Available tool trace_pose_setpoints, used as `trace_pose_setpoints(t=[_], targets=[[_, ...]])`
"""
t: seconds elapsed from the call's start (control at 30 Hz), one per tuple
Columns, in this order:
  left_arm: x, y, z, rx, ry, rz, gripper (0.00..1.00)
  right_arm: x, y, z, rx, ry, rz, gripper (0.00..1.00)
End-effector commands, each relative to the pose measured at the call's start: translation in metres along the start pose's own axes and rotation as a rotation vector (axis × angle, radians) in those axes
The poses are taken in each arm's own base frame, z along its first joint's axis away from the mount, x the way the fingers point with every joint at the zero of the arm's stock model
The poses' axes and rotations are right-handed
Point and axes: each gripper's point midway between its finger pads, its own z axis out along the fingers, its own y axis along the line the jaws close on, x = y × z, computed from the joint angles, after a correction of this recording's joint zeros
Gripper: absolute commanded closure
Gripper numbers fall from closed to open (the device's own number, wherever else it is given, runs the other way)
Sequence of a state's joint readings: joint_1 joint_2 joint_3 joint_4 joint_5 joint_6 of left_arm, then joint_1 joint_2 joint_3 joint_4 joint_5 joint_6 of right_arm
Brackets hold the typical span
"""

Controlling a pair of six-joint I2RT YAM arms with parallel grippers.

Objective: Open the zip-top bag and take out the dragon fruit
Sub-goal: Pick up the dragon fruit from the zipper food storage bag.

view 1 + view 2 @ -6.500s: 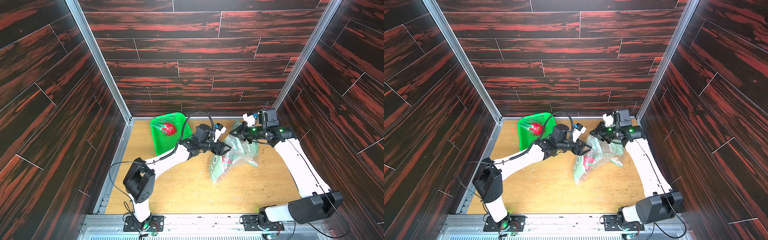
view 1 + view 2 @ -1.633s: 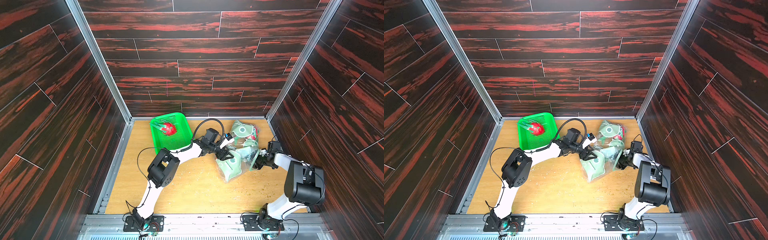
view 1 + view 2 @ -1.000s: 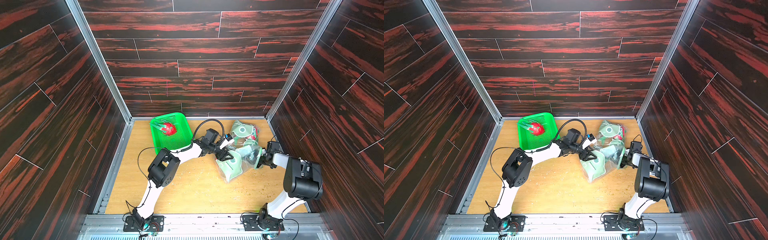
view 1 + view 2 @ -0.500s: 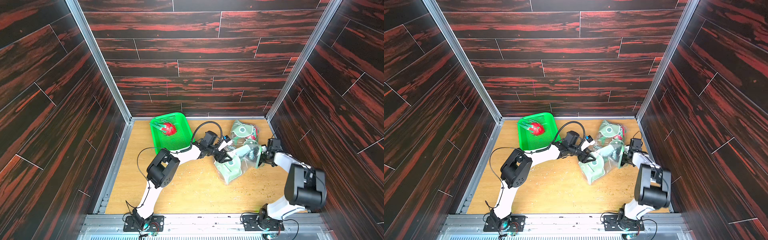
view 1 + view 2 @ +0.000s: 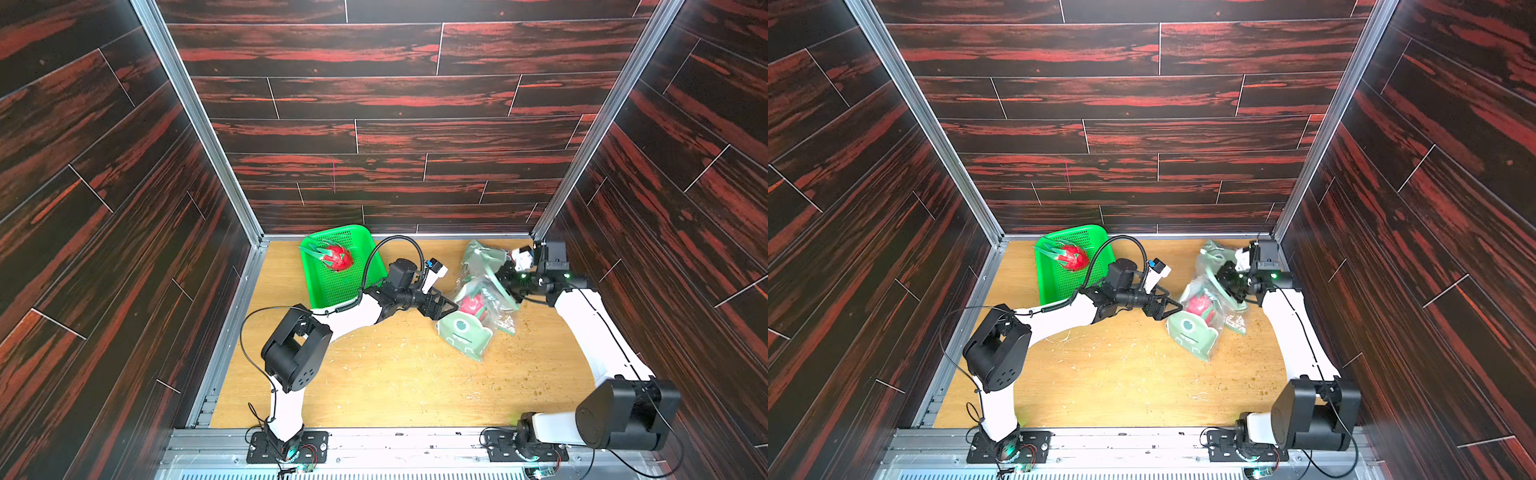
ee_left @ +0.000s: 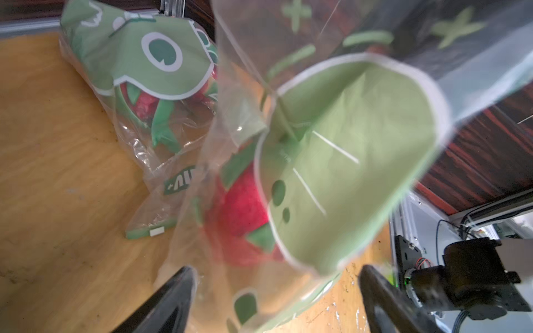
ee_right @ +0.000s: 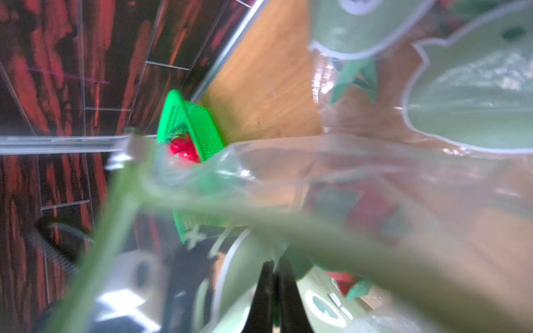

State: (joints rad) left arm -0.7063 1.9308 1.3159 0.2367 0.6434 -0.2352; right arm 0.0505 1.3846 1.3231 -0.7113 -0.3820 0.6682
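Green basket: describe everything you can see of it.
The green basket is bright perforated plastic, rectangular with rounded corners and raised walls. It sits open side up on the wooden table at the back left, close to the rear wall. One dragon fruit lies in its far end; the rest is bare.

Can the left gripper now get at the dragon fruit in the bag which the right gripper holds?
Probably not yet. The left gripper stands open close beside the dragon fruit, but clear film of the bag seems to lie between them. The right gripper is shut on that bag.
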Motion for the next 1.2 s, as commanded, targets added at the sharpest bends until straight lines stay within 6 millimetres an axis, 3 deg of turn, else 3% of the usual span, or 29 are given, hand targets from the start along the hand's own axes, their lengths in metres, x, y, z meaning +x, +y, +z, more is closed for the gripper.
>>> trace_pose_setpoints(t=[0.0, 0.23, 0.33, 0.53, 0.73, 0.9, 1.17], targets=[[-0.008, -0.005, 0.0, 0.022, -0.05, -0.001, 0.07, 0.005, 0.029, -0.026, -0.027, -0.003, -0.067, 1.0], [0.002, -0.002, 0.014, 0.05, -0.053, 0.002, 0.09, 0.001, 0.064, -0.052, -0.052, -0.012, -0.14, 1.0], [0.008, -0.002, 0.017, 0.062, -0.048, 0.005, 0.19, -0.003, 0.076, -0.063, -0.063, -0.025, -0.165, 1.0], [0.023, 0.003, 0.022, 0.044, -0.017, 0.014, 0.28, -0.009, 0.101, -0.084, -0.104, -0.051, -0.21, 1.0], [0.029, 0.005, 0.025, 0.037, -0.002, 0.022, 0.46, -0.014, 0.128, -0.105, -0.168, -0.076, -0.246, 1.0], [0.029, 0.009, 0.027, 0.023, 0.006, 0.023, 0.54, -0.017, 0.156, -0.125, -0.249, -0.091, -0.278, 1.0], [0.029, 0.008, 0.027, 0.021, 0.013, 0.015, 0.57, -0.025, 0.2, -0.157, -0.36, -0.153, -0.353, 1.0]])
